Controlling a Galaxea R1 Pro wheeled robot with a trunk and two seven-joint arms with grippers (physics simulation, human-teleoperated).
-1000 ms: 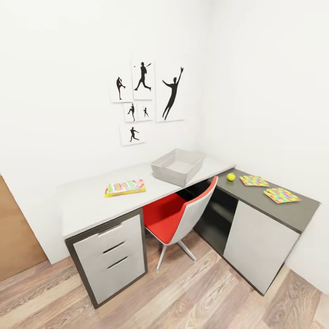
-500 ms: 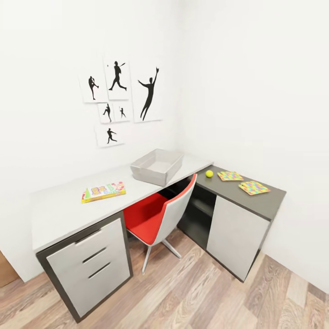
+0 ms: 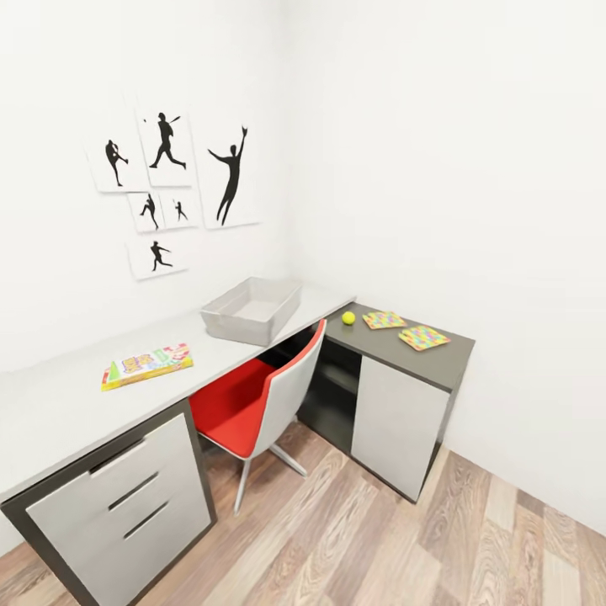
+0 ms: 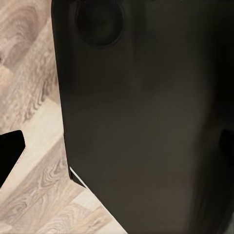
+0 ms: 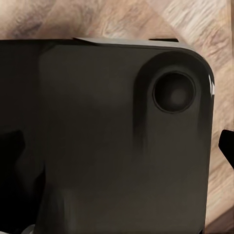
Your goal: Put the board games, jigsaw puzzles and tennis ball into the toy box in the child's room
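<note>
**Still approaching: both pincers stowed, toys untouched on the desk**

Whether either pincer is released or clenched we cannot tell; both wrist views face a dark body panel over wood floor point(image 4: 34, 122). On the table point(image 3: 67, 404) lie one board game point(image 3: 147, 365), the toy box point(image 3: 250, 310), the tennis ball point(image 3: 348, 317) and two jigsaw puzzles point(image 3: 384, 320) point(image 3: 423, 337). We advise halting square to the corner, clear of the red chair point(image 3: 252, 404). Against the earlier frame, everything sits further left: our camera turned right.
</note>
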